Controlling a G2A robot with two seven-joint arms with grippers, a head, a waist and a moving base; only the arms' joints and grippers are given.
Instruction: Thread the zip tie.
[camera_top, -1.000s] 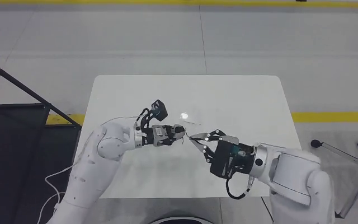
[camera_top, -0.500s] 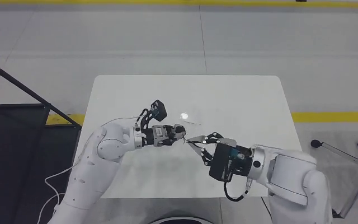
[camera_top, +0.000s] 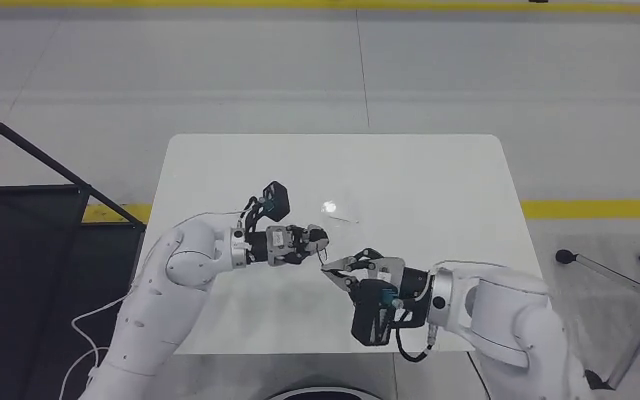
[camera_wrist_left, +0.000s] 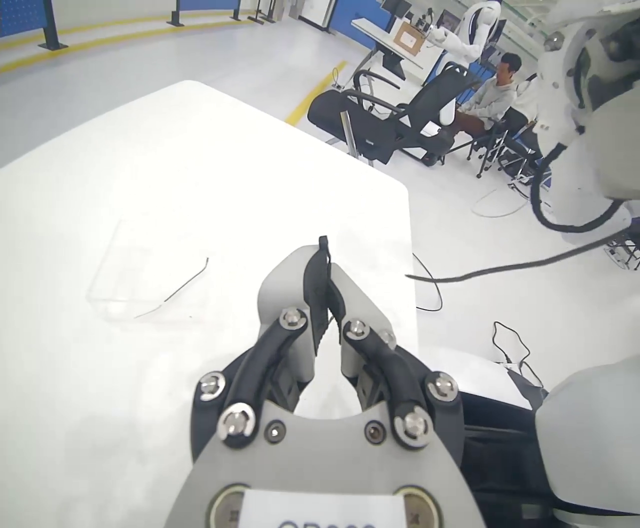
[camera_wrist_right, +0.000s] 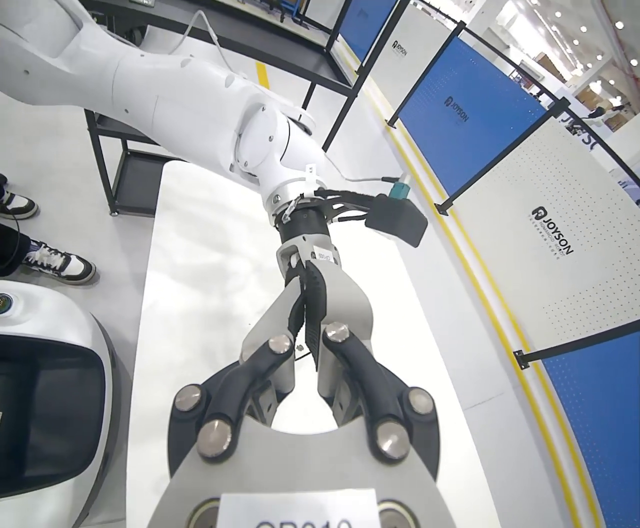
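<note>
the left gripper (camera_wrist_left: 322, 265) is clamped on a black nub of the zip tie (camera_wrist_left: 324, 244), held above the table (camera_wrist_left: 100, 175) at mid-frame — the right gripper (camera_wrist_right: 301, 289), pinched closed with its catch hidden, meets it tip to tip, likely to line tail with head. the tie looks thin, dark, stiff.

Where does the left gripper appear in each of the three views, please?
Top view: left gripper over the middle of the white table, facing the right gripper.
Left wrist view: central foreground.
Right wrist view: centre, just beyond the right gripper's tips.
Shared landmark: the white table.
</note>
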